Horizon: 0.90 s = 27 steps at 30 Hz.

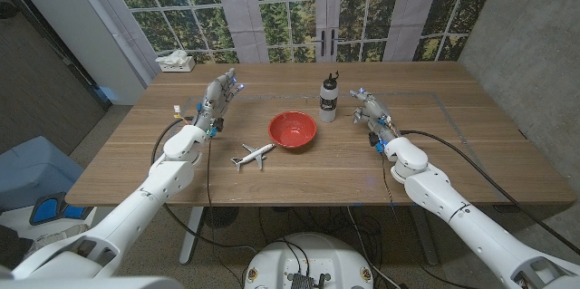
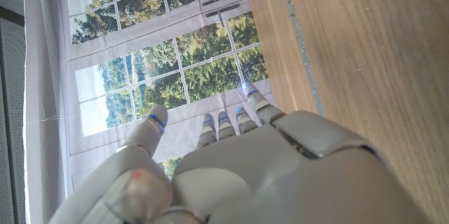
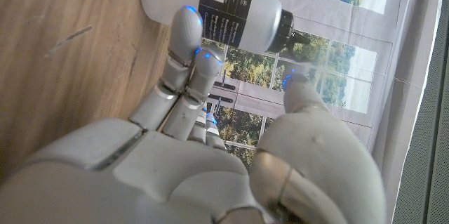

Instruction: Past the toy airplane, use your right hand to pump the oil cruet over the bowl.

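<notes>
Oil cruet point(image 1: 328, 99) upright toward table's point(image 1: 471, 158) far edge, just behind red bowl point(image 1: 293, 130); toy airplane point(image 1: 253, 155) nearer front edge. Right hand point(image 1: 367, 108) beside cruet, fingers point(image 3: 184, 38) apart, nothing gripped. Left hand point(image 1: 217, 94) also empty, fingers spread.

The bowl point(image 1: 293, 130) is red, the airplane point(image 1: 253, 155) white, the cruet point(image 1: 328, 101) frosted white with black label and pump, the table point(image 1: 453, 144) brown woodgrain.

On my tabletop point(image 1: 453, 158), the airplane point(image 1: 252, 155) sits left of and just before the bowl point(image 1: 293, 130); cruet point(image 1: 328, 99) stands behind-right of it.
</notes>
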{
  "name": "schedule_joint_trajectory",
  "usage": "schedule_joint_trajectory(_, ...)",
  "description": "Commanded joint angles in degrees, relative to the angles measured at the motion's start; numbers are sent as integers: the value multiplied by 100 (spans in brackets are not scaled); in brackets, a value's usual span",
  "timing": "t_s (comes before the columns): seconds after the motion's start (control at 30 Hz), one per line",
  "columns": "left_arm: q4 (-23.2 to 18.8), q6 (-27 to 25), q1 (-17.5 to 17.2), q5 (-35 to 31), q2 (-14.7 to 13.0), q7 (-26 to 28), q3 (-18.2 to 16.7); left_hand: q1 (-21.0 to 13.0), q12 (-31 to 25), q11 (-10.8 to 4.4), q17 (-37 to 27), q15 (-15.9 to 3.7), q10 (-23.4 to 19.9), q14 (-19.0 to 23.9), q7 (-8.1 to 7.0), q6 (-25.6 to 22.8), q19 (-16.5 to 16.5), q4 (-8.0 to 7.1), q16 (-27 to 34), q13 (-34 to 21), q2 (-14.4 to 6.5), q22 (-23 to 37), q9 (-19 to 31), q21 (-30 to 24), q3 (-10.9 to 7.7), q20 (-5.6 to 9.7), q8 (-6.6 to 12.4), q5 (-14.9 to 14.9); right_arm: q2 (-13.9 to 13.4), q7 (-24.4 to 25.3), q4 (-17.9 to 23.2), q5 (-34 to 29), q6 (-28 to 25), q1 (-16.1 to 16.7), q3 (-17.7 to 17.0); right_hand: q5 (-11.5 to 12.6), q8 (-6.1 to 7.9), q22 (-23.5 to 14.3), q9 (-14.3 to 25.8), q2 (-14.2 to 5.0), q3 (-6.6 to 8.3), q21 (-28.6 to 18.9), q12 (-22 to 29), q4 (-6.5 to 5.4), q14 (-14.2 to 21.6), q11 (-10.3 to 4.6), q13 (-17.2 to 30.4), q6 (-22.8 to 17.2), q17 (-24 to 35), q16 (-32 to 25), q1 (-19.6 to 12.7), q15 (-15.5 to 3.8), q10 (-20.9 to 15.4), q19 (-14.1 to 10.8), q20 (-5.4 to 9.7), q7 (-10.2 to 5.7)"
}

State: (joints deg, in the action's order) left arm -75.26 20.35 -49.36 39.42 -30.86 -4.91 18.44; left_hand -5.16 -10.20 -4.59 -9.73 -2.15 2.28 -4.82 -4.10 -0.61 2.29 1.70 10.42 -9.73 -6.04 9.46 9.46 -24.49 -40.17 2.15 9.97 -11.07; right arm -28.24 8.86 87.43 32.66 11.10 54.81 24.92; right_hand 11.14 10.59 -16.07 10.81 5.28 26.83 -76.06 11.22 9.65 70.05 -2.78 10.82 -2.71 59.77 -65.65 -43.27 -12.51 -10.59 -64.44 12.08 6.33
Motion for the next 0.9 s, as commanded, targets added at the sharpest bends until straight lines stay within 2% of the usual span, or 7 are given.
schedule_joint_trajectory(0.03, -66, 3, -63, 19, -60, -13, -33, 1, -50, 0, -28, -339, 17, -65, -12, 4, 63, -21, -2, -24, -314, 20, 30, 11, 8, 273, 37, -59, 92, -173, -30, 76, -54, -47, 124, -34, 36, 88, 9, -95, 83, -20, 41, 4, 198, -23, 4, 3, -103, 67, -224, 0, -18, -91, 13, 87)
schedule_joint_trajectory(0.2, -76, 13, -74, 27, -69, -23, -44, 6, -49, -1, -28, -337, 21, -65, -15, 0, 81, -24, -2, -24, -313, 20, 30, 22, 7, 271, 38, -61, 82, -43, 13, -116, -169, -108, 228, -60, 0, 256, 5, -93, 29, -6, 4, -15, 241, -57, 2, 130, -616, 469, -425, 1, 129, -23, 11, 56)
schedule_joint_trajectory(0.33, -106, -3, -88, 24, -90, -18, -47, 8, -50, -1, -28, -344, 20, -65, -15, -5, 86, -24, -2, -24, -312, 21, 30, 31, 6, 269, 40, -62, -130, -52, 332, -20, -824, -176, 279, -60, -31, 381, 8, 33, -90, 21, -36, -20, 302, -126, 3, 326, -912, 691, -536, 2, 331, 74, 6, -78)
schedule_joint_trajectory(0.43, -119, -4, -94, 26, -100, -14, -55, 9, -51, 4, -27, -346, 17, -63, -14, -4, 95, -24, -2, -24, -312, 21, 30, 38, 5, 269, 40, -63, -104, 8, 307, -110, -780, -195, 315, -23, -59, 489, 17, 187, -307, 66, -77, -61, 209, -199, 7, 719, -1264, 970, -570, 3, 731, 212, 5, -169)
schedule_joint_trajectory(0.7, -160, -12, -106, 13, -124, 8, -65, 14, -50, 1, -26, -343, 22, -66, -17, -2, 108, -24, -4, -24, -309, 22, 30, 61, 2, 266, 38, -66, -24, -68, 228, -93, -683, -246, 346, 2, -1, 513, 25, 156, -415, 38, -18, -71, 289, -228, 11, 743, -1267, 941, -696, -8, 778, 202, 8, -178)
schedule_joint_trajectory(0.83, -183, -31, -112, 10, -141, 24, -73, 14, -50, -11, -24, -341, 24, -70, -21, -5, 114, -22, -6, -23, -309, 22, 30, 71, 0, 268, 39, -67, 69, -76, 183, -74, -600, -265, 362, 7, 17, 515, 25, 97, -406, 10, 7, -53, 303, -175, 10, 728, -1230, 931, -827, -10, 759, 174, 8, -133)
schedule_joint_trajectory(0.9, -177, -28, -109, 12, -144, 16, -76, 14, -49, -8, -24, -336, 27, -67, -19, -5, 119, -22, -5, -23, -309, 22, 30, 77, -1, 264, 39, -68, 36, -139, 204, -76, -663, -307, 390, -6, 42, 521, 25, 21, -454, -40, 51, -94, 384, 104, 6, 696, -1267, 940, -883, -2, 663, 101, 5, 28)
